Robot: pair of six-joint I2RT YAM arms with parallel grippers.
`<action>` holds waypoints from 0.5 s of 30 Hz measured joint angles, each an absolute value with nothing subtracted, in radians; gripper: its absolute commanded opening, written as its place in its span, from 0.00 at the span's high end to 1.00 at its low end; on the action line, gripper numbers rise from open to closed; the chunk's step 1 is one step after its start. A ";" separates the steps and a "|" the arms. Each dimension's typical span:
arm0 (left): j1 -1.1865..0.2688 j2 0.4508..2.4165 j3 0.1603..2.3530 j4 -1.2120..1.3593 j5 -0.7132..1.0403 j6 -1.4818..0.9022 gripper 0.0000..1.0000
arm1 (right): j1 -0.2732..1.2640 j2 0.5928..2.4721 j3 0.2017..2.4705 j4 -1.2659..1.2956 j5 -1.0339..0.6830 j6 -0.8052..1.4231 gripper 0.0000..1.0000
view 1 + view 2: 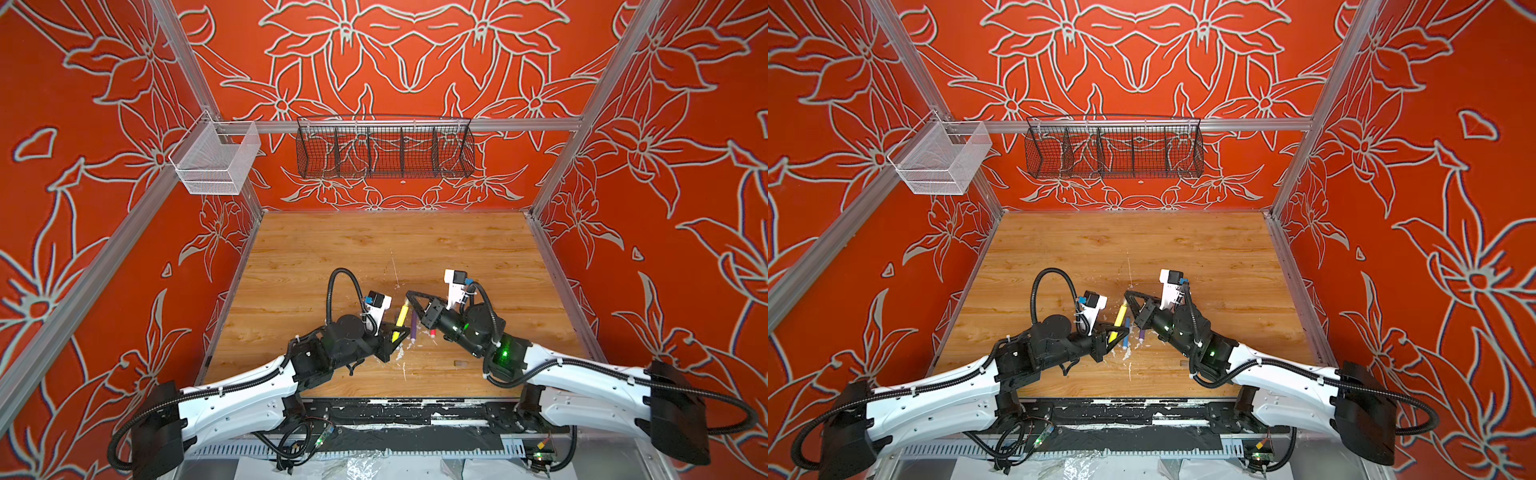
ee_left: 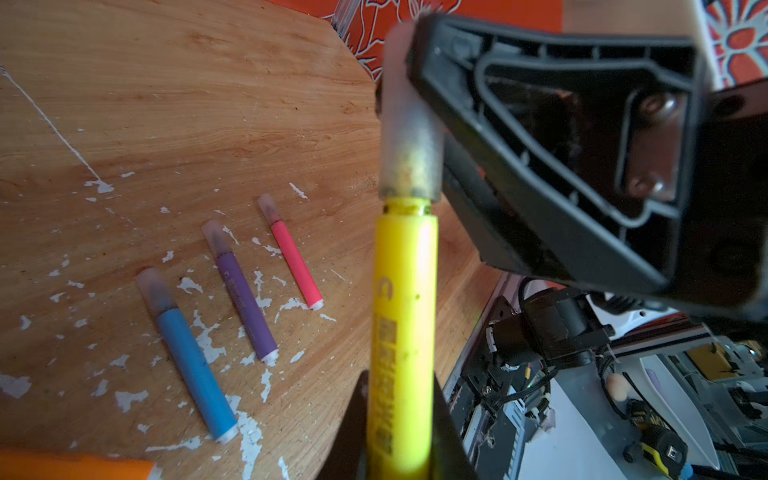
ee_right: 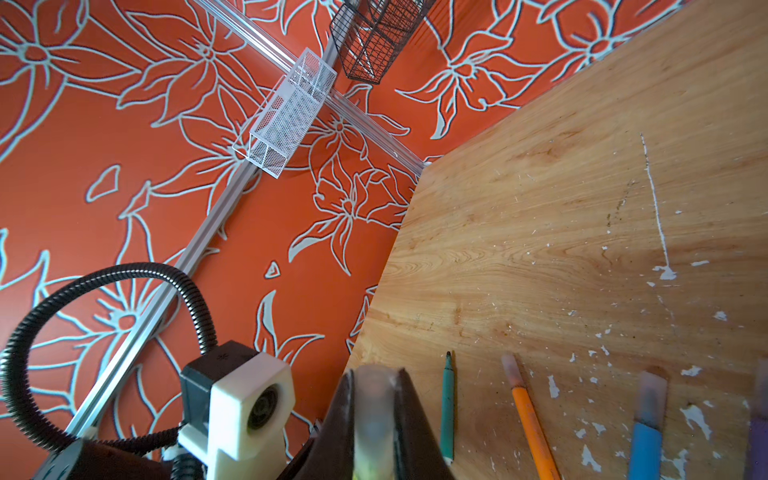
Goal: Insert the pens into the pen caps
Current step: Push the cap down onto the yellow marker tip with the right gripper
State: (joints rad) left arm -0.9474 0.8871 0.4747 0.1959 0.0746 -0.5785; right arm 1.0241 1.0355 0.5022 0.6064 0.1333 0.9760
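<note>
The left gripper [image 1: 396,332] clamps a yellow pen [image 2: 405,311] above the table [image 1: 332,257]; the right gripper [image 3: 374,378] pinches a cap [image 2: 409,137] seated over its tip. A black wire basket [image 1: 384,151] and a white mesh basket [image 1: 216,160] hang behind

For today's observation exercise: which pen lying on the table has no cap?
The green pen: its dark tip is bare, while the orange pen, blue pen, purple pen and pink pen wear translucent caps.

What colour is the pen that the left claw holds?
Yellow. The pen shows best in the left wrist view.
</note>
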 measured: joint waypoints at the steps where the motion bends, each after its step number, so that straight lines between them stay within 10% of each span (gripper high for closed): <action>1: -0.943 0.885 0.475 0.201 0.087 -0.584 1.00 | 1.024 1.035 0.497 0.623 0.131 0.974 0.99; 10: -0.908 0.870 0.475 0.229 0.171 -0.605 1.00 | 1.023 1.052 0.464 0.758 0.107 0.951 0.98; 15: -0.896 0.868 0.475 0.216 0.172 -0.606 1.00 | 1.023 1.094 0.464 0.811 0.109 0.939 0.81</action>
